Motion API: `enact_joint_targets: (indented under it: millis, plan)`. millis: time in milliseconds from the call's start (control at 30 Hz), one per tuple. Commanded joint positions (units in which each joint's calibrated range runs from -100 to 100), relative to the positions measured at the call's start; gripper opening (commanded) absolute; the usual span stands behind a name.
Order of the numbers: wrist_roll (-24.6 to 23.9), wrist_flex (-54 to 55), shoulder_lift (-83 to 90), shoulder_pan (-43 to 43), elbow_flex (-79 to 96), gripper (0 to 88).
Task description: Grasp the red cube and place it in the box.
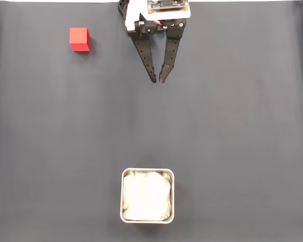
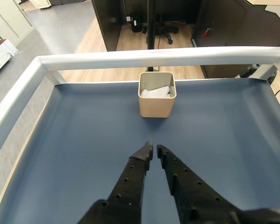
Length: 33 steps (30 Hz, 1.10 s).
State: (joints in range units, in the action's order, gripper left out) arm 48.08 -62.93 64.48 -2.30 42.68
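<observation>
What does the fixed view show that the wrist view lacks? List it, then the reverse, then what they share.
Fixed view alone: the red cube at upper left, apart from the pincer. Wrist view alone: the metal rail edging the table and the office floor beyond. Shared: the nearly shut, empty pincer, the box with its white lining, and the dark mat.

The gripper (image 1: pixel 157 80) has two long black fingers (image 1: pixel 143 55) dotted with little holes, under a white top.

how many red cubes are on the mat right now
1. The red cube sits near the top left of the dark mat in the fixed view, left of the gripper and far from the box. Nothing seems hidden.
</observation>
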Motion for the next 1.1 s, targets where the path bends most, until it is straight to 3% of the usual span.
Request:
enact_joint_targets:
  millis: [0, 1067]
  plan:
    - [0.3, -1.3, -1.8, 2.2, -4.1, 0.1]
    - [-2.9, -12.7, -8.7, 13.9, -15.5, 0.0]
